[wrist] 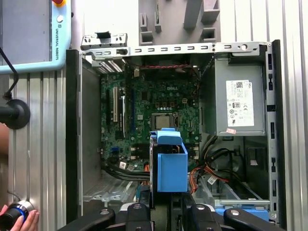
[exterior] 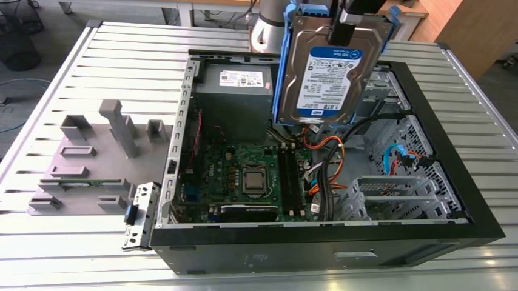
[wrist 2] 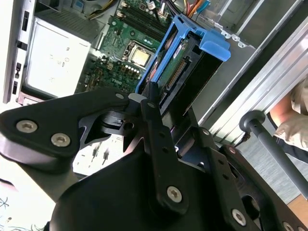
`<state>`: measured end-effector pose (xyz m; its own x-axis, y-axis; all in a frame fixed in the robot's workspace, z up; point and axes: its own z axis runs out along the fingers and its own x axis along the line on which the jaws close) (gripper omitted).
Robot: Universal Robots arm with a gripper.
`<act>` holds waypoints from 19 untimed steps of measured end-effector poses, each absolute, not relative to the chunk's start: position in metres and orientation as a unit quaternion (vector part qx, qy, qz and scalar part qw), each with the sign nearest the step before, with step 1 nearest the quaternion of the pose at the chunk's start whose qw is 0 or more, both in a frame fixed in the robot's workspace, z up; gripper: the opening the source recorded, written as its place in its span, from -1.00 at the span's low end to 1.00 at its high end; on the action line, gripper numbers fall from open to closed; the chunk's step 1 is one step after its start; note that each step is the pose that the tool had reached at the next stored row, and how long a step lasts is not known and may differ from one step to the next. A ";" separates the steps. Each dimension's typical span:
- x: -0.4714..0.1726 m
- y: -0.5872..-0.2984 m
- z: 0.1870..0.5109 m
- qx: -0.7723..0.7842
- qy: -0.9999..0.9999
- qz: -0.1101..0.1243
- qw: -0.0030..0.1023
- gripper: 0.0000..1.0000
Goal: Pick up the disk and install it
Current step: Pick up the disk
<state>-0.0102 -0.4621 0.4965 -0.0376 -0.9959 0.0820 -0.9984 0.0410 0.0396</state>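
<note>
Disk (exterior: 326,79) — smooth metal, plastic-edged

A robotics lab: slatted aluminium workbench (exterior: 48,242), opened computer case (exterior: 324,248), grey fixtures (exterior: 81,163).

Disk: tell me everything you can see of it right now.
The flat rectangular silver metal disk carries a white-and-blue label and sits in blue plastic side rails. It hangs on edge, slightly tilted, over the open black computer case, above the green motherboard, label toward the exterior view. The black gripper is shut on its upper end.
</note>
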 end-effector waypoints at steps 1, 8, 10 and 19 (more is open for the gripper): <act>-0.010 -0.464 0.496 0.692 -0.720 0.014 0.043 -0.31; -0.010 -0.477 0.496 0.692 -0.720 0.014 0.043 -0.31; -0.010 -0.480 0.496 0.692 -0.720 0.014 0.043 -0.31; -0.010 -0.499 0.496 0.692 -0.720 0.014 0.043 -0.31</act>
